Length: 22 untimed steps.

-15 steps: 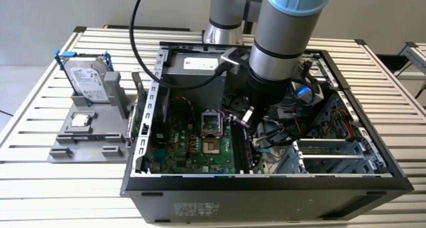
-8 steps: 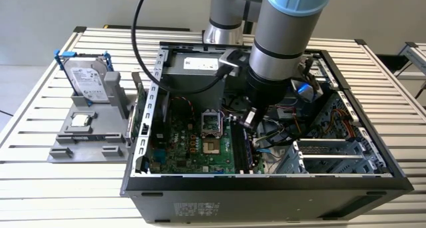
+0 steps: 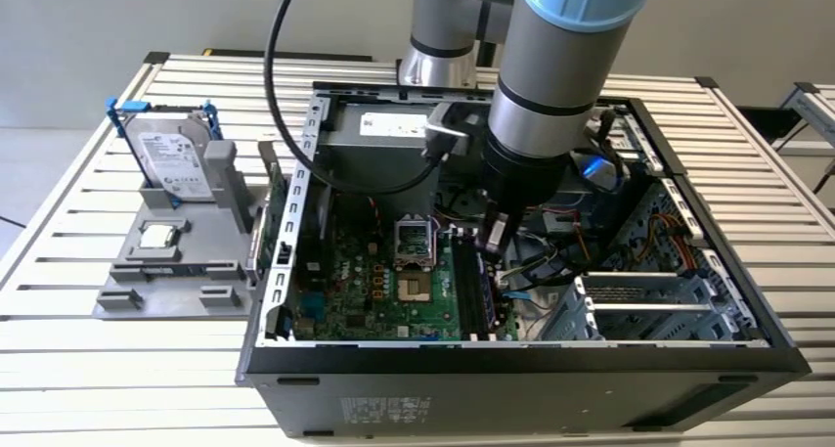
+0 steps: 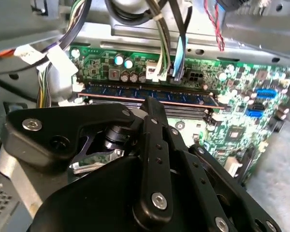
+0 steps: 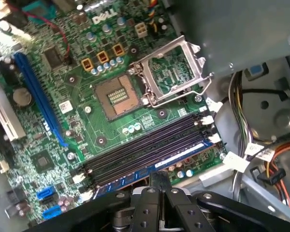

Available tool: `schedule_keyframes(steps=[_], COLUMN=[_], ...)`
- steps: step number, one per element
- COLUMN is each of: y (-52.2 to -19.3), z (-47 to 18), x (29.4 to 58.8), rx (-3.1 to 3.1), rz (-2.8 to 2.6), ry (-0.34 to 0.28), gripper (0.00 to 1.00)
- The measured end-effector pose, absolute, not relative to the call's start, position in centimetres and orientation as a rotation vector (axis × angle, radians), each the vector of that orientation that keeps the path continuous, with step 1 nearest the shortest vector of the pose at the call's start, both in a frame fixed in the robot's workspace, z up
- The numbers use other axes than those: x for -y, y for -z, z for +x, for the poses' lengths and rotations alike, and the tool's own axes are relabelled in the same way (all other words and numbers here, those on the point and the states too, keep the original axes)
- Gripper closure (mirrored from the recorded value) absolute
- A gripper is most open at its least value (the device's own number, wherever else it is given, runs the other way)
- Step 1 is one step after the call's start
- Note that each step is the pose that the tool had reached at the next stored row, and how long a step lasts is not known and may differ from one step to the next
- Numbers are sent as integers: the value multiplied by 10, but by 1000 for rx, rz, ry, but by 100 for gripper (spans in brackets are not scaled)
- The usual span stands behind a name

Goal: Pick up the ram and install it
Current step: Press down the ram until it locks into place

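Fingers [image 5: 157, 181] pressed together over one ram [image 5: 150, 166] in its slot, four slots.

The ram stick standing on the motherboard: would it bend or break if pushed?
Probably stiff: the ram is a thin flat board standing on edge on the motherboard by the gripper, so a straight downward push should suit it. A sideways shove might flex or crack it. Being so thin, it is likely light.

A robotics lab or assembly test cell: an industrial robot arm [image 3: 549, 85] works over an opened computer case [image 3: 522, 271] on a slatted metal worktop [image 3: 78, 330], beside a grey parts fixture [image 3: 170, 261].
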<state>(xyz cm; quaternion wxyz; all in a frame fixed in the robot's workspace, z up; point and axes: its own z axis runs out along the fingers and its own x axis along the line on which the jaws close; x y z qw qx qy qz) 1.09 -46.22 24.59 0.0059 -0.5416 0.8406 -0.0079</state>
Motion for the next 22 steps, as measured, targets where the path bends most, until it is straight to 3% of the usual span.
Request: schedule_keyframes(steps=[22], y=[-245], z=[11], x=[462], rx=[-2270], rz=[-2151], ry=[21], gripper=[100])
